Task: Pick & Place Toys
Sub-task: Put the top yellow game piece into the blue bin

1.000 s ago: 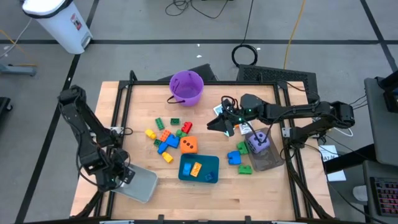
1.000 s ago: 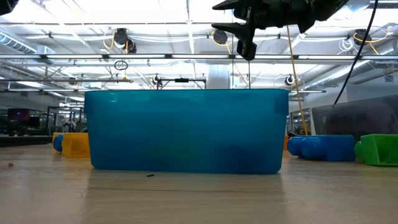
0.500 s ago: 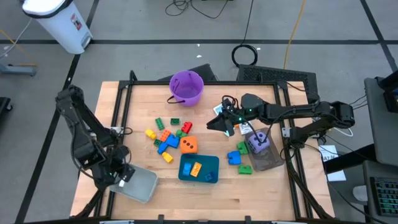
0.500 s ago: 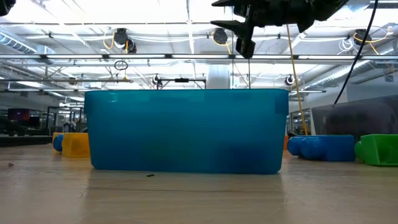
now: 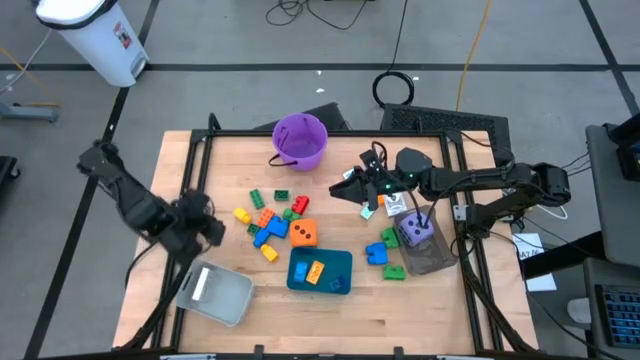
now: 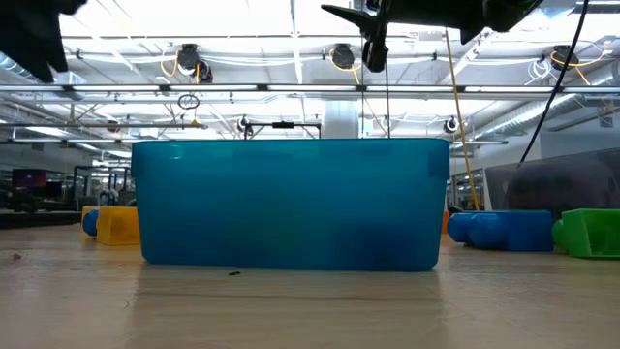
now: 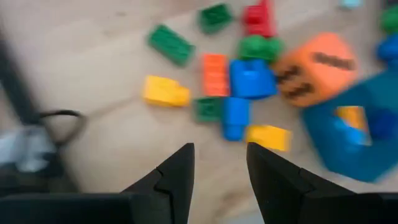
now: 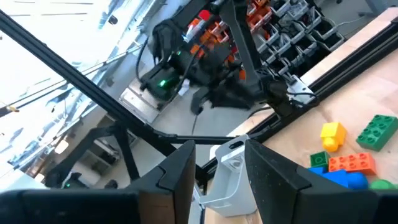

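Loose bricks and an orange die lie mid-table. In the left wrist view they show as bricks and die. A purple die sits in a clear tray. A white card lies in the grey tray. My left gripper hovers left of the bricks, tilted down at them. It is open with nothing between its fingers. My right gripper hangs high over the table's right half. It is open and points left.
A teal tray near the front holds a few bricks; it fills the low view. A purple bucket stands at the back. Blue and green bricks and a white card lie by the clear tray.
My left gripper has risen from over the grey tray. It has swung toward the far edge and the brick pile, tipping its fingers up from steeply down. The white card lies in the tray it has left. My right gripper has tipped its fingers up a little.
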Robot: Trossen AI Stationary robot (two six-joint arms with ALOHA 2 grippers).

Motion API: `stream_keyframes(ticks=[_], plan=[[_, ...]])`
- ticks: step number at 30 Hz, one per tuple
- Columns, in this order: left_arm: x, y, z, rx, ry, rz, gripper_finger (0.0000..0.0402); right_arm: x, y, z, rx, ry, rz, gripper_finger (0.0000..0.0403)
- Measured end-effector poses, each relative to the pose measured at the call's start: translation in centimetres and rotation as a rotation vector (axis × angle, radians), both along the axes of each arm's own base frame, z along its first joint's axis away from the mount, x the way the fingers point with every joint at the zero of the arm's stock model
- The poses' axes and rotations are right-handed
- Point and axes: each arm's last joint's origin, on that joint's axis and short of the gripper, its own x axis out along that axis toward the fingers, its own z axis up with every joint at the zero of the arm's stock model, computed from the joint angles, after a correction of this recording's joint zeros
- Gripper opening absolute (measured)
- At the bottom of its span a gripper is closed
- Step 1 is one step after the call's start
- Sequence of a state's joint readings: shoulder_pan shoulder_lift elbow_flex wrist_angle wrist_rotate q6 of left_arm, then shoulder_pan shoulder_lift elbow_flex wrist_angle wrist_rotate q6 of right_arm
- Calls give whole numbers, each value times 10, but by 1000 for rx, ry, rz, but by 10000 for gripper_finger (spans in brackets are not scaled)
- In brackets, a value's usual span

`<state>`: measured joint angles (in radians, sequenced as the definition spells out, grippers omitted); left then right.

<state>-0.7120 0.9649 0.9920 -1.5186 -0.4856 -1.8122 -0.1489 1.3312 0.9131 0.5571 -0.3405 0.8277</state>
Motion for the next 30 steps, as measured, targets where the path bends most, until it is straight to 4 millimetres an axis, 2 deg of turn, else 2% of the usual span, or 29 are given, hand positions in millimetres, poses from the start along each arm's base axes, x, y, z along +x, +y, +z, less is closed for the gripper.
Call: stream_keyframes(ticks=[9,13,18,24,30], plan=[[-17,47,14,-28,13,-72,152,0,0,0,-1,0,0,130],[-25,57,17,-48,7,-100,152,0,0,0,-1,0,1,130],[-17,62,17,-43,-26,-185,152,0,0,0,23,4,-1,130],[5,71,-4,-50,-92,-252,152,0,0,0,38,7,-1,130],[8,84,-36,-142,-41,-260,152,0,0,0,51,10,0,130]])
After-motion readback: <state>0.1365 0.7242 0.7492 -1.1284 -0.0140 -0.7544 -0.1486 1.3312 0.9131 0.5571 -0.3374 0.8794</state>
